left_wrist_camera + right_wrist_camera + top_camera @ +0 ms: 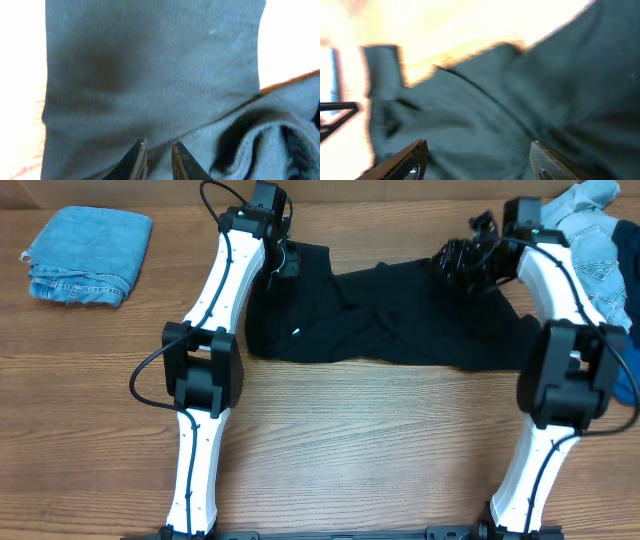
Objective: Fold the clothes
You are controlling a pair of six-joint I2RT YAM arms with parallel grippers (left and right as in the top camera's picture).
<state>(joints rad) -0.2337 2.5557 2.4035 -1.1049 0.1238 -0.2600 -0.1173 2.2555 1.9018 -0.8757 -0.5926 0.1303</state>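
1. The black T-shirt (390, 320) lies rumpled on the counter (380, 440) toward 12 o'clock, unfolded.
2. My left hand (160, 152) sits at the shirt's 10 o'clock corner with its fingers nearly pressed together. I cannot tell whether cloth is caught.
3. My right hand (480, 160) hangs spread over the 2 o'clock corner, gripping nothing.
4. Judgement: both hands flank the far edge to draw it flat.
5. Folded denim (88, 252) rests at 10 o'clock, well apart.

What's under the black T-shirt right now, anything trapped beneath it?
Along the near edge of the black T-shirt only the wooden table shows, with nothing poking out. The shirt lies bunched in overlapping folds, so anything under its middle is covered and cannot be seen.
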